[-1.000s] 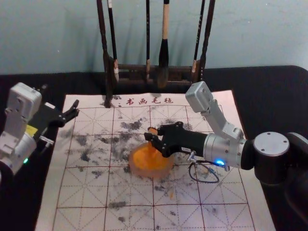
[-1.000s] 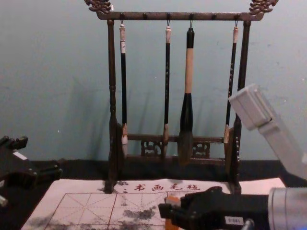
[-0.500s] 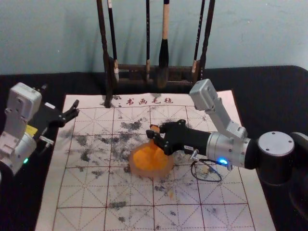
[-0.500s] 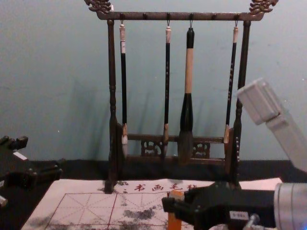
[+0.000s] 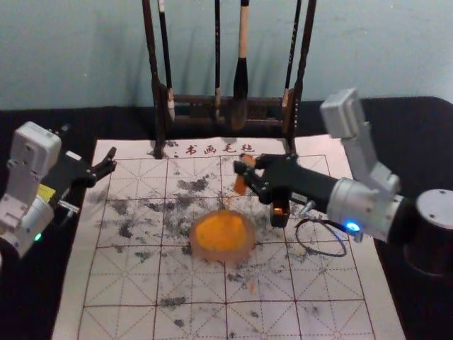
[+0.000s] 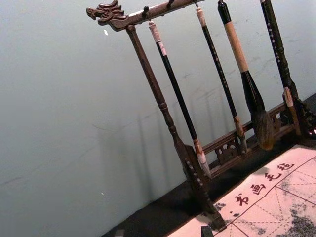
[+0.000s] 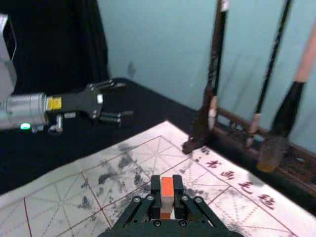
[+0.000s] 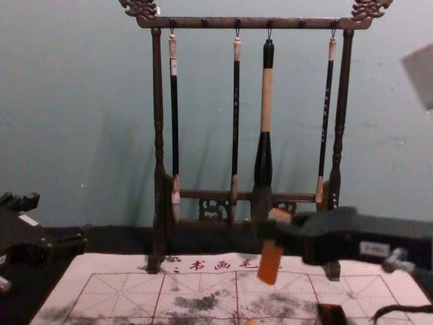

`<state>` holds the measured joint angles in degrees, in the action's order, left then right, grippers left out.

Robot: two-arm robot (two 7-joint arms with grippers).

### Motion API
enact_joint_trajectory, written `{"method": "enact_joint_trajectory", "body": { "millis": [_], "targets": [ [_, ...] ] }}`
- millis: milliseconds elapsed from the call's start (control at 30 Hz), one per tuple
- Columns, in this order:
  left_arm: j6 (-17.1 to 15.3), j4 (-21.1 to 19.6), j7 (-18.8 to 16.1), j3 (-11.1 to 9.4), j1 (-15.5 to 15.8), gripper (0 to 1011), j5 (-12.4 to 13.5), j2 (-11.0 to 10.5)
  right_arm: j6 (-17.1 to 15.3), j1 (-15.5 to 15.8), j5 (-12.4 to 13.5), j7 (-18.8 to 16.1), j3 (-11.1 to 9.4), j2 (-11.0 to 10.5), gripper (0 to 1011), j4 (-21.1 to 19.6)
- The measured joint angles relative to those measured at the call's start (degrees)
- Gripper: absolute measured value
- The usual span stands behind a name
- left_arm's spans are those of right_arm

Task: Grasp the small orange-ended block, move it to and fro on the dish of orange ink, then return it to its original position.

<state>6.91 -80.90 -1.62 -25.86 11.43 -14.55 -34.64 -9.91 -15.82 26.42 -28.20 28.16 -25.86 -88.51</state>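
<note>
Orange-ended block (image 5: 241,186): pinched in right tool (image 5: 245,172), raised beyond ink dish (image 5: 222,253); long axis tilted from upright. Left tool (image 5: 110,162): parked, spread, left of dish. Next, likely: right-arm return.

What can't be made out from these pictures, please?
- Middle of the block: covered in the head view by the right gripper.
- Tip of the thickest brush: behind the right gripper, chest view.
- Bottom of the small dark holder: cut off by the chest view's lower edge.
- Top of the rack: cut off by the head view's upper edge.
</note>
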Motion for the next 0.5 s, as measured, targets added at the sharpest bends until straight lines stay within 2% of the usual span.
{"method": "enact_joint_trajectory", "body": {
  "millis": [233,500],
  "targets": [
    [0.0,0.0,0.0,0.0,0.0,1001,0.0,0.0,-1.44,5.07,2.31,5.45,-4.15,-1.93,127,-6.16],
    [0.0,0.0,0.0,0.0,0.0,1001,0.0,0.0,-2.84,9.25,4.04,8.94,-7.01,-2.74,127,-9.11]
  ]
}}
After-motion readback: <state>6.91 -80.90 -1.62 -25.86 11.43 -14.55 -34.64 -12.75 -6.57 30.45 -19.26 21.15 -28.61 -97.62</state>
